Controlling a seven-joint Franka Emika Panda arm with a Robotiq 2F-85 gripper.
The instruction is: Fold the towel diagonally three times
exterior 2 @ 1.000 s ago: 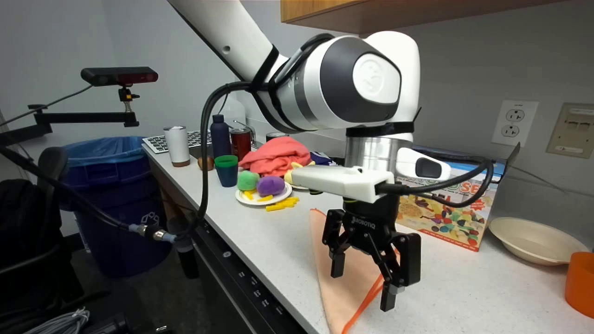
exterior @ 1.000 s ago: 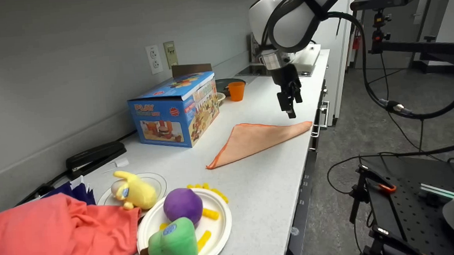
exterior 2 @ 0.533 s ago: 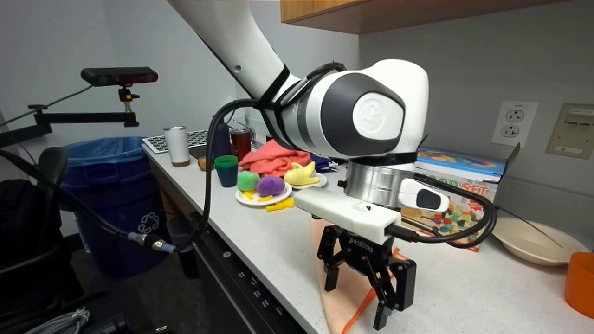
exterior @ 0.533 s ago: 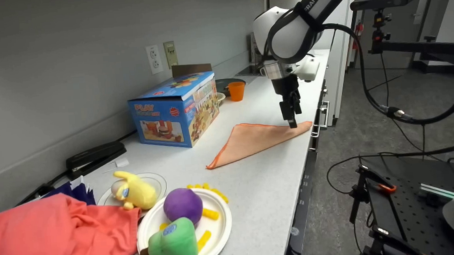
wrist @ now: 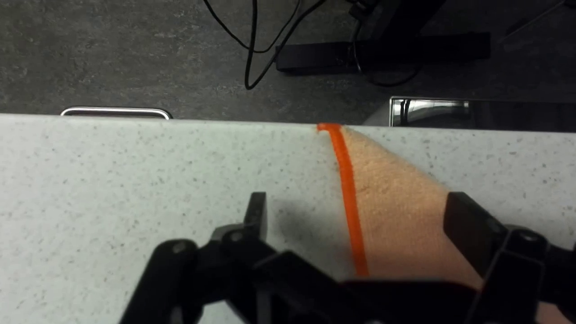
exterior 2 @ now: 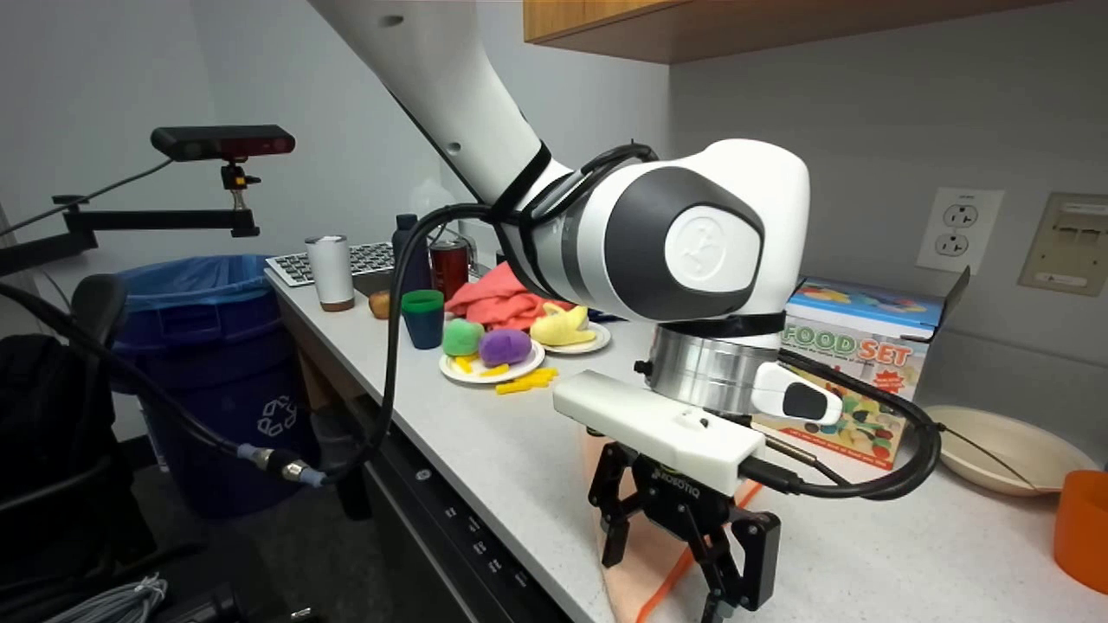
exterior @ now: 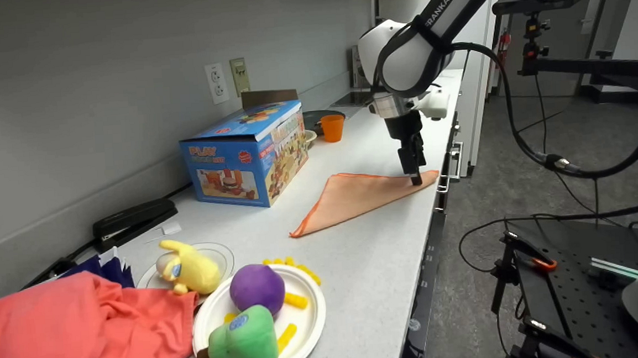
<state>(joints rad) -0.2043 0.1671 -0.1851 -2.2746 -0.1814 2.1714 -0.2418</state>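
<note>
Far left in an exterior view there's a bunched-up coral cloth [exterior: 79, 332], then a yellow plush [exterior: 196, 270], then the play food box [exterior: 245, 156]. Peach towel [exterior: 359, 196] lies kinda triangular on the worktop [exterior: 358, 276], gripper [exterior: 416, 179] low over its right end, jaws wide apart, not holding anything

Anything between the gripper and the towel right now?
Nothing visible. In the wrist view the gripper is open, its jaws on either side of the orange edge of the towel; contact isn't clear. The toy food box stands apart from the towel in an exterior view.
</note>
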